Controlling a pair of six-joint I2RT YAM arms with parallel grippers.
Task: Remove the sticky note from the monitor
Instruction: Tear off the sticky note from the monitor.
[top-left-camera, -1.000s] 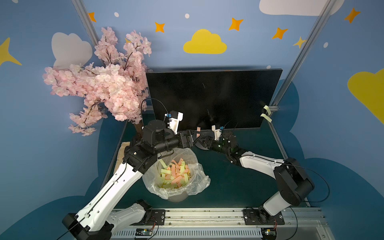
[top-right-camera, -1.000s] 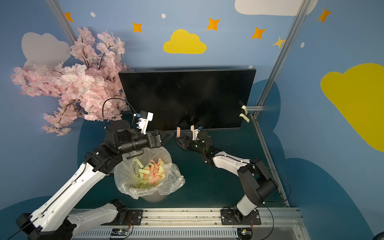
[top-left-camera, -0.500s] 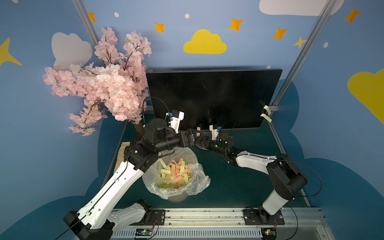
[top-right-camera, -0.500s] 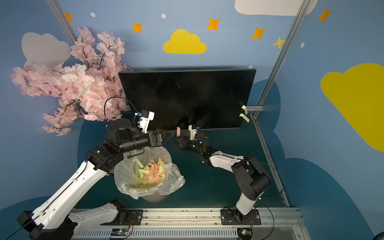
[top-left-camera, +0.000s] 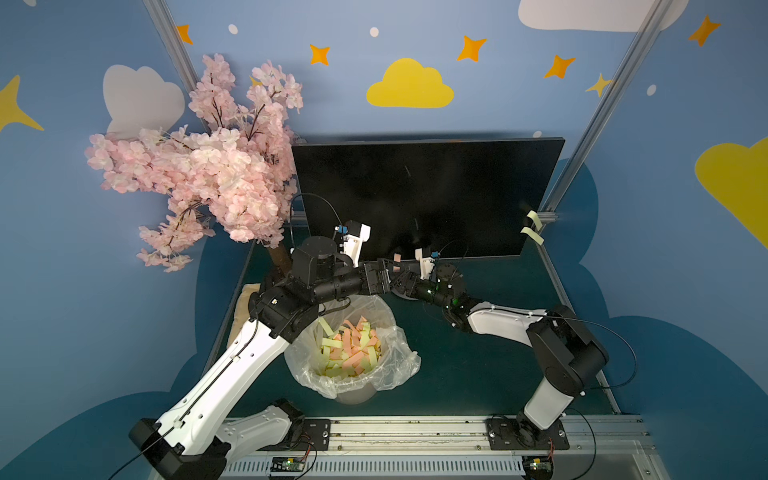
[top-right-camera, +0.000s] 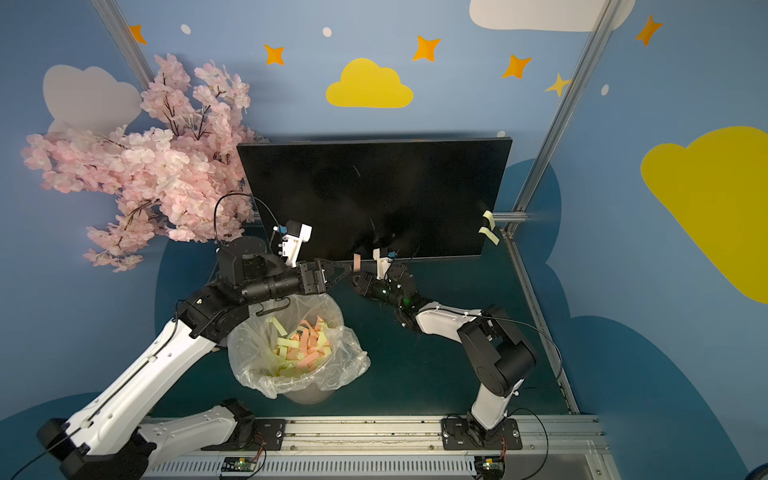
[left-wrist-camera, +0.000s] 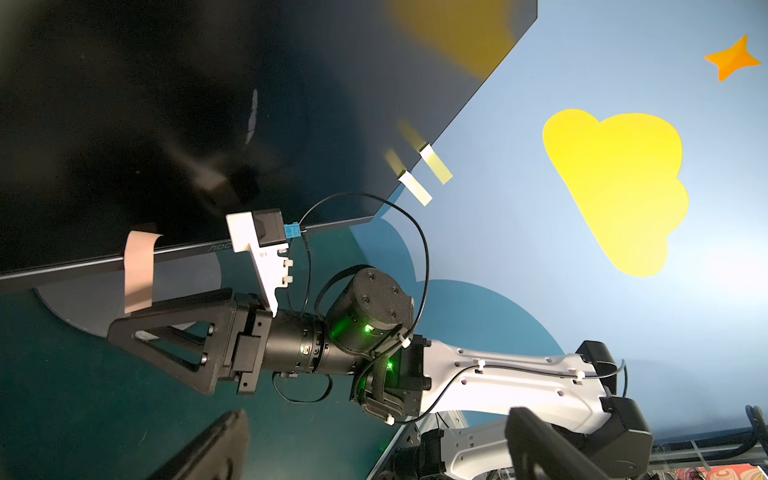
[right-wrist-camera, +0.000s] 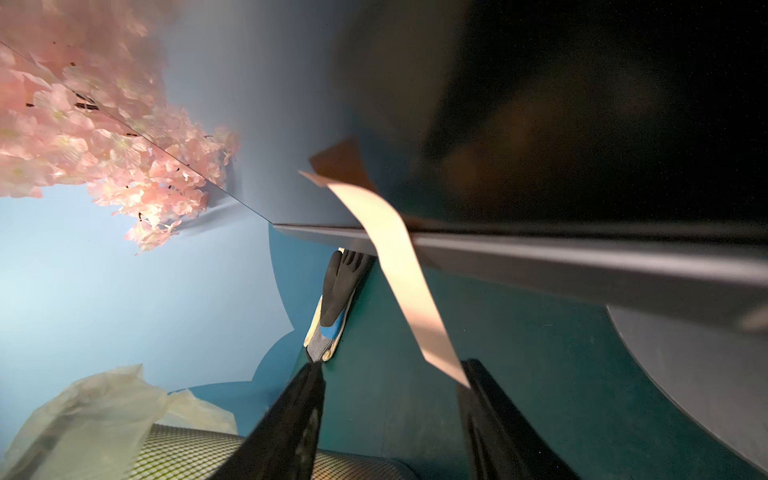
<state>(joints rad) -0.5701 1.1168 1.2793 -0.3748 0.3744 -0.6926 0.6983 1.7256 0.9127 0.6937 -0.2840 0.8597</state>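
The black monitor (top-left-camera: 428, 195) stands at the back. A pink sticky note (top-left-camera: 397, 263) hangs from its lower edge, left of the middle, curling down in front of the bezel (right-wrist-camera: 399, 266). My right gripper (right-wrist-camera: 390, 386) is just below it and open, and the note's free lower end touches the tip of one of its fingers (right-wrist-camera: 486, 399). My left gripper (left-wrist-camera: 374, 449) is open wide and empty, reaching in from the left (top-right-camera: 345, 272) toward the same spot. In the left wrist view the right gripper (left-wrist-camera: 124, 332) sits right under the note (left-wrist-camera: 139, 270).
Two yellow notes (top-left-camera: 533, 227) stick out from the monitor's right edge. A bag-lined bin (top-left-camera: 399, 361) holding several discarded notes stands under the left arm. A pink blossom tree (top-left-camera: 199, 174) fills the back left. A work glove (right-wrist-camera: 336, 299) lies near the table's left edge.
The right gripper has crept left toward the hanging pink note and its jaws have narrowed somewhat. The left arm has barely moved.
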